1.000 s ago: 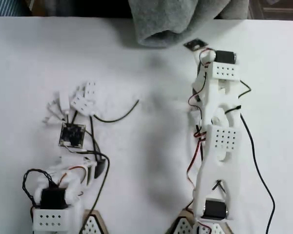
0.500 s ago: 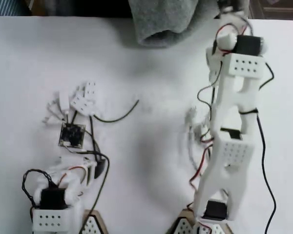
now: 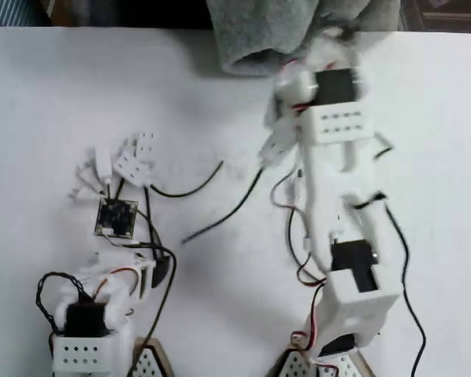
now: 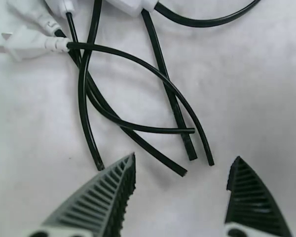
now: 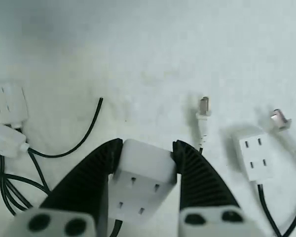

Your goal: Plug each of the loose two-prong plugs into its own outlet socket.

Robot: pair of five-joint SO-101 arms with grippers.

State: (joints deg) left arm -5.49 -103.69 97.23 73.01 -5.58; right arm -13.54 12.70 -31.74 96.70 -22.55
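My right gripper (image 5: 147,148) is shut on a white outlet block (image 5: 143,180); its black cord (image 3: 220,216) trails across the table's middle. In the high view this gripper (image 3: 273,149) hangs at the far centre, below the grey cloth. Past it lie a loose two-prong plug (image 5: 203,116), a second outlet block (image 5: 254,158) and another plug (image 5: 281,120). My left gripper (image 4: 183,159) stands open over a tangle of black cords (image 4: 138,108), with a white plug (image 4: 29,43) farther off. A cluster of white plugs and outlets (image 3: 125,163) sits at the left.
A grey cloth (image 3: 282,31) hangs over the table's far edge. The left arm (image 3: 86,322) is folded at the near left corner. The right arm (image 3: 337,220) stretches over the right half of the white table (image 3: 55,94).
The right arm has swung from the far right toward the centre with the outlet block, and its black cord now trails over the middle of the table. The left arm has stayed still.
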